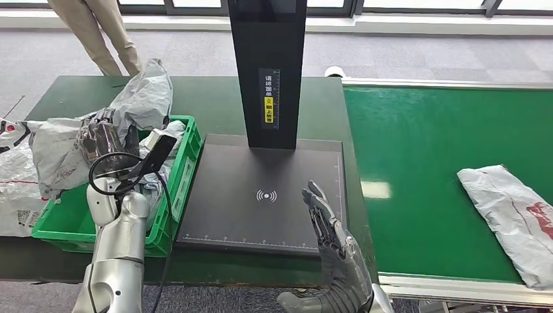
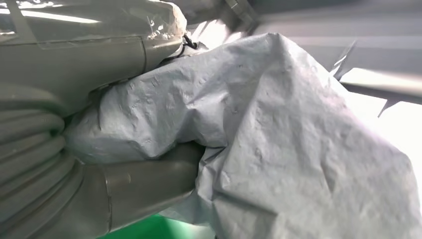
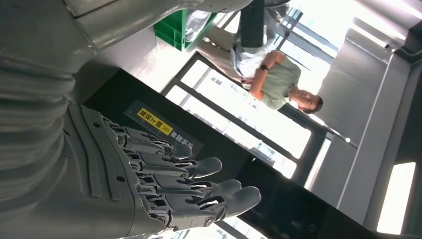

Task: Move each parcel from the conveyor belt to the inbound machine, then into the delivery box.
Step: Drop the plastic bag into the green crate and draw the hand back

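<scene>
My left hand [image 1: 103, 140] grips a crumpled grey plastic parcel [image 1: 140, 98] above the green delivery box [image 1: 186, 156]. Up close, the same grey parcel [image 2: 278, 129] is wrapped around my left hand's thumb [image 2: 144, 184]. The black inbound machine plate [image 1: 261, 195] lies bare at centre, with its tall black post [image 1: 269, 65] behind. My right hand [image 1: 329, 228] hovers open over the plate's near right corner, its fingers [image 3: 194, 184] straight and apart. Another grey parcel [image 1: 515, 215] with red print lies on the green conveyor belt [image 1: 424, 163] at the right.
More grey parcels [image 1: 16, 182] lie piled to the left of the green box, on the dark table [image 1: 215, 104]. A person's legs [image 1: 98, 32] stand beyond the table at the back left. The person [image 3: 278, 74] stands by the bright windows.
</scene>
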Robot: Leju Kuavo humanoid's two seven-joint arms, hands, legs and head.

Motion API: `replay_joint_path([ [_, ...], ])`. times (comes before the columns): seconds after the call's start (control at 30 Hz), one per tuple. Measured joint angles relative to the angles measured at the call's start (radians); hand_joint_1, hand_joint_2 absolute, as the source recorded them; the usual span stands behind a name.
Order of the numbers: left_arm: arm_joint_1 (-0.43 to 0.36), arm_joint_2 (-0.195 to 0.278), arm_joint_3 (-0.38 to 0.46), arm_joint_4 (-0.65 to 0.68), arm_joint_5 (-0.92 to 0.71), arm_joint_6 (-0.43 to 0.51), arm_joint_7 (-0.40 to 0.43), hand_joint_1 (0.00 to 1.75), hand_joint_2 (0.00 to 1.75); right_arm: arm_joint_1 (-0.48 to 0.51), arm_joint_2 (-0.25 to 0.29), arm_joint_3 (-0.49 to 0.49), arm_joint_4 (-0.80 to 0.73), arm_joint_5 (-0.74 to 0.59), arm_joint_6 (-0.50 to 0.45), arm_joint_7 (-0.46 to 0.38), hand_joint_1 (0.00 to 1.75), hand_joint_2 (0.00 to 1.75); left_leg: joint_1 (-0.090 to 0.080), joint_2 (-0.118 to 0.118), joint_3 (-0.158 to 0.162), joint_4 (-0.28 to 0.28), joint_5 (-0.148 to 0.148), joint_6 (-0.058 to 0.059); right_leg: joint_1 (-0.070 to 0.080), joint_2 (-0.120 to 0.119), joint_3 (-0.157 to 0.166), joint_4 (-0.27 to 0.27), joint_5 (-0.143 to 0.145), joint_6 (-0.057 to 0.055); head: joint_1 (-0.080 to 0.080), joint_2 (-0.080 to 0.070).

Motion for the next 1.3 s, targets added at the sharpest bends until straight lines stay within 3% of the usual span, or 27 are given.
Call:
replay_joint_path([
  [0.2,-0.011,0.056,0.026,0.163,-0.093,0.000,0.163,1.75,1.75,-0.013,0.002,-0.002,0.002,-0.025,0.018,0.000,0.00,1.75,0.000,0.000,-0.001,0.000,0.000,0.000,0.000,0.000,0.000,0.000,0.000,0.000,0.000,0.000],
  [0.77,-0.065,0.113,0.026,0.320,-0.118,0.000,0.245,1.75,1.75,-0.041,0.002,-0.002,0.017,-0.036,0.017,0.002,0.00,1.75,0.000,-0.001,0.002,0.000,0.000,0.000,0.000,-0.001,0.002,0.000,0.000,0.000,0.000,0.000],
  [0.83,-0.071,0.116,0.026,0.335,-0.116,0.000,0.251,0.93,1.75,-0.045,0.002,-0.002,0.021,-0.038,0.017,0.002,0.00,1.75,0.000,-0.001,0.002,0.000,0.000,-0.001,0.000,-0.001,0.002,0.000,0.000,0.000,0.000,0.000],
  [0.9,-0.076,0.119,0.026,0.346,-0.106,0.000,0.251,0.06,0.87,-0.049,0.002,-0.003,0.025,-0.038,0.017,0.002,0.00,1.75,0.000,-0.001,0.002,0.000,0.000,-0.001,0.000,-0.001,0.002,0.001,0.000,0.000,0.000,0.000],
  [0.97,-0.077,0.120,0.026,0.346,-0.070,0.000,0.223,0.00,0.00,-0.052,0.002,-0.003,0.029,-0.039,0.017,0.002,0.00,1.75,0.000,-0.001,0.003,0.000,0.000,-0.001,0.000,0.000,0.002,0.001,0.000,0.000,0.000,0.000],
  [1.2,-0.050,0.087,0.030,0.263,0.244,-0.001,-0.070,0.00,0.00,-0.033,0.002,-0.003,0.030,-0.030,-0.003,0.002,0.00,1.75,0.000,-0.002,0.003,0.000,0.000,0.000,-0.001,-0.002,0.004,0.000,0.000,0.000,0.000,0.000],
  [1.3,-0.001,0.063,-0.002,0.176,0.379,-0.009,-0.120,0.00,0.00,-0.009,0.002,-0.003,0.024,-0.026,-0.013,0.002,0.00,1.75,-0.001,0.000,0.004,0.000,-0.002,0.000,-0.001,0.000,0.004,0.000,-0.001,0.000,0.000,0.000],
])
